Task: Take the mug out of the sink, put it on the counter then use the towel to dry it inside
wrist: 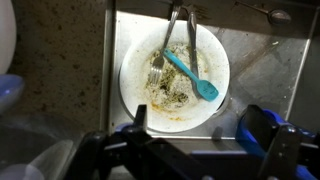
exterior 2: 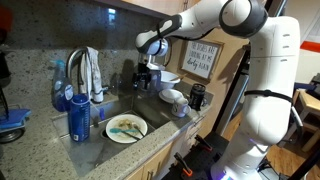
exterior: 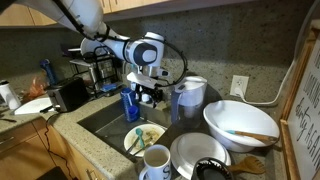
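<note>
Gripper (exterior: 149, 97) hovers above the sink (exterior: 104, 116), jaws spread wide and empty, positioned for a descent. The white mug (exterior: 157, 158) stands upright at the sink's end, just beside the dirty plate (wrist: 170, 70). The towel (exterior 2: 91, 72) hangs draped over the faucet (exterior 2: 72, 58).

Dirty plate (wrist: 135, 85), turquoise spoon (wrist: 189, 72), perhaps tongs (wrist: 172, 35)

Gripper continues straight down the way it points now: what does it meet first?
Most likely the dirty plate in the sink, near its rim; the open gripper hangs above it in the wrist view. The teal spoon lies further in. Height is unclear.
</note>
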